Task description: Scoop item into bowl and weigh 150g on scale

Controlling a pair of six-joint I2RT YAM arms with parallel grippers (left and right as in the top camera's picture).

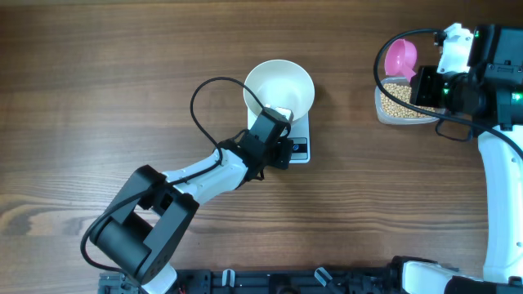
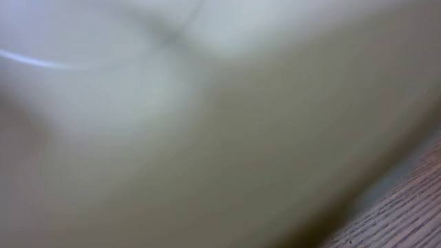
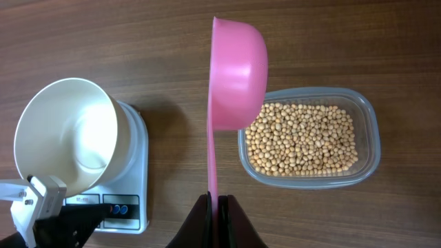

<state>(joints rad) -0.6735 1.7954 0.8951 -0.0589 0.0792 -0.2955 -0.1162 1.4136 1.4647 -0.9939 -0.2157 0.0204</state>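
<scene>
The white bowl [image 1: 279,86] stands empty on the white scale [image 1: 301,131]. My left gripper [image 1: 285,152] is shut with nothing in it, its dark tip on the scale's button panel [image 3: 116,207] at the front edge. In the left wrist view the bowl's wall [image 2: 207,124] fills the picture as a blur, and the fingers do not show. My right gripper [image 3: 219,207] is shut on the handle of a pink scoop [image 3: 238,72], held on edge above the left end of a clear tub of beige beans [image 3: 303,138]. No beans show in the scoop [image 1: 400,57].
The clear tub [image 1: 400,102] sits at the table's far right under my right arm [image 1: 458,82]. A black cable [image 1: 204,102] loops from my left arm beside the bowl. Bare wood lies between the scale and the tub.
</scene>
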